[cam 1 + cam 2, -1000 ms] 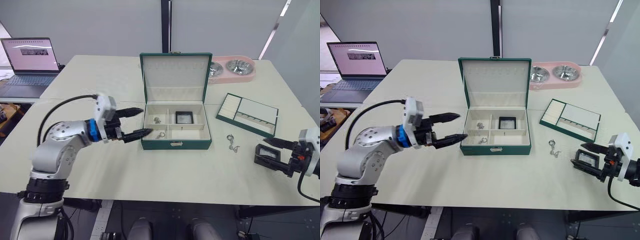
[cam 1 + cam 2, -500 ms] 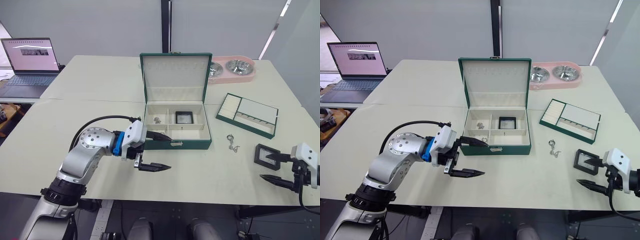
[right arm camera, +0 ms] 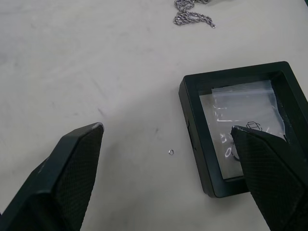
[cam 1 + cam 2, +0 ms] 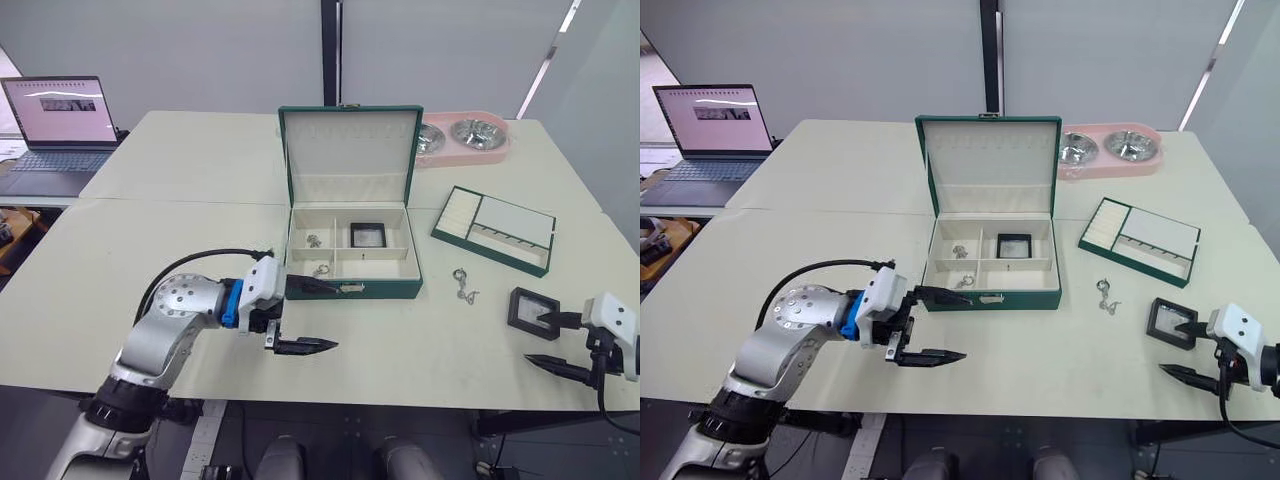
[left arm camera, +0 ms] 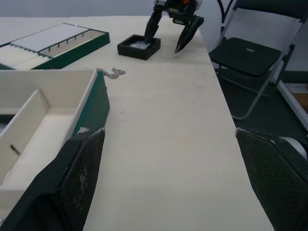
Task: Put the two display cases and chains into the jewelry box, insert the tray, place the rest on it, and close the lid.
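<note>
The jewelry box (image 4: 350, 288) stands open mid-table with its lid (image 4: 348, 150) upright. Inside lie one display case (image 4: 368, 234) and two chains (image 4: 314, 240) (image 4: 320, 269). The other display case (image 4: 534, 308) lies flat on the table at the right, with a clear bag under its window (image 3: 243, 122). My right gripper (image 4: 541, 341) is open beside it, one finger over its near edge. Another chain (image 4: 461, 283) lies between box and case. The tray (image 4: 495, 228) sits right of the box. My left gripper (image 4: 333, 316) is open and empty before the box's front left.
A pink double pet bowl (image 4: 465, 138) stands behind the box at the right. A laptop (image 4: 55, 125) sits at the far left. A tiny loose ring (image 3: 171, 152) lies on the table near the case. A black chair (image 5: 250, 50) stands past the table's right edge.
The right gripper, still open, has come down by the display case, and the case lies on the table. The left gripper swung from the box's left side down to its front.
</note>
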Available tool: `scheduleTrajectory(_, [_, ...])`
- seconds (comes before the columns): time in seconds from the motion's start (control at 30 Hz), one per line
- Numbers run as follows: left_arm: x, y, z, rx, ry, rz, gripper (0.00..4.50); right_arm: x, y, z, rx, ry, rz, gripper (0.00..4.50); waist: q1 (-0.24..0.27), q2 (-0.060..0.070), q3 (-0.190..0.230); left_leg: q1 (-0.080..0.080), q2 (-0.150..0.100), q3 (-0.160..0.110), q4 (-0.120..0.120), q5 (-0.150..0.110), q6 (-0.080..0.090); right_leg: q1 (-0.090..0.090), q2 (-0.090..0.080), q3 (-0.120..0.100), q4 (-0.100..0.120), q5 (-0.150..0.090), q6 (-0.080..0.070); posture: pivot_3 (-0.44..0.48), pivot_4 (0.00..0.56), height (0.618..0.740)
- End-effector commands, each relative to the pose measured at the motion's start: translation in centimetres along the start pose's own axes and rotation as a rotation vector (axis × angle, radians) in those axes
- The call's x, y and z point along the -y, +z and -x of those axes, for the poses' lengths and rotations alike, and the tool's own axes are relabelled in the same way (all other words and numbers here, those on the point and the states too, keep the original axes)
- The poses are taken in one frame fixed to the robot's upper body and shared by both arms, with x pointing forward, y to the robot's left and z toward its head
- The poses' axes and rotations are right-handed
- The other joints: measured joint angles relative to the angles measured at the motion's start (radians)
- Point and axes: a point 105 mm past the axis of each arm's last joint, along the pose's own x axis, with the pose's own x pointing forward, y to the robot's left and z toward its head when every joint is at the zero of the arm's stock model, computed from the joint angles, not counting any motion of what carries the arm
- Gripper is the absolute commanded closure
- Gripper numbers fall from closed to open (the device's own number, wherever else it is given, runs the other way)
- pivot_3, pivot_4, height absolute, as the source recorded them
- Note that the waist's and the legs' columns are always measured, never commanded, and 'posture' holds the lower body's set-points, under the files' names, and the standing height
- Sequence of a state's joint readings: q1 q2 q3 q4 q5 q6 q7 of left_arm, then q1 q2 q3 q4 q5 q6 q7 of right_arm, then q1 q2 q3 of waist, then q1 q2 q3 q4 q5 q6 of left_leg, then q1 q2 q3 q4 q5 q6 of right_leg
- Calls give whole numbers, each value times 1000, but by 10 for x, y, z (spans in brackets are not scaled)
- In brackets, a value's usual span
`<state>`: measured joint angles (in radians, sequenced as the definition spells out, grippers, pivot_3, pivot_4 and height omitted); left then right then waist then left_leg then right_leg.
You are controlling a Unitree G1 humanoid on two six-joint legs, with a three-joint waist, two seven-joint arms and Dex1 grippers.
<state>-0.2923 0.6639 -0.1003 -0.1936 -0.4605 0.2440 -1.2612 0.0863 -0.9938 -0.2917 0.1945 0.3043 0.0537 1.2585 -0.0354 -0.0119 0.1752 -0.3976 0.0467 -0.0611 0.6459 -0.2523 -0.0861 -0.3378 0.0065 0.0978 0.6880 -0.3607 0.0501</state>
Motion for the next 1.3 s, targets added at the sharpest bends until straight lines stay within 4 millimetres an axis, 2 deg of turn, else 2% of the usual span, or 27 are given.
scheduleTrajectory(0.03, [3,11,6,39,74,-9,13,5,7,2,30,-26,29,0,3,0,0,0,0,0,0,0,0,0,0,0,0,0,0,0,150,740])
scheduleTrajectory(0.27, [14,4,14,40,142,38,13,7,5,-1,32,-27,33,0,3,0,0,0,0,0,0,0,0,1,0,0,0,0,0,0,150,740])
scheduleTrajectory(0.37, [16,3,14,44,145,42,0,10,6,-2,34,-32,44,609,3,0,0,1,0,0,0,0,0,1,0,-1,0,0,0,0,150,740])
scheduleTrajectory(0.5, [18,0,15,40,151,43,0,12,6,-3,32,-33,50,2034,3,0,0,1,0,0,0,0,0,1,0,0,0,0,0,0,150,740])
scheduleTrajectory(0.8, [19,1,11,35,148,36,0,16,2,-6,9,-46,70,4354,3,0,0,1,0,0,0,0,0,1,0,0,0,0,0,0,150,740])
scheduleTrajectory(0.83, [19,1,11,35,151,35,0,17,2,-6,10,-50,70,4496,2,0,0,1,0,0,0,0,0,1,0,0,0,0,0,0,150,740])
scheduleTrajectory(0.93, [17,2,11,40,159,32,0,19,6,-5,21,-56,75,4496,2,0,0,1,0,0,0,0,0,1,0,0,0,0,0,0,150,740])
scheduleTrajectory(1.07, [14,3,12,53,192,36,0,20,26,-1,74,-44,95,4496,2,0,0,1,0,0,0,0,0,1,0,0,0,0,0,0,150,740])
scheduleTrajectory(1.2, [11,4,13,69,242,48,0,16,70,0,170,1,105,4496,0,1,0,1,0,0,0,0,0,1,0,0,1,0,0,0,150,740])
scheduleTrajectory(1.3, [9,2,21,71,308,60,0,6,112,-6,235,85,133,4496,-2,2,0,1,0,0,0,0,0,1,0,0,1,0,0,0,150,740])
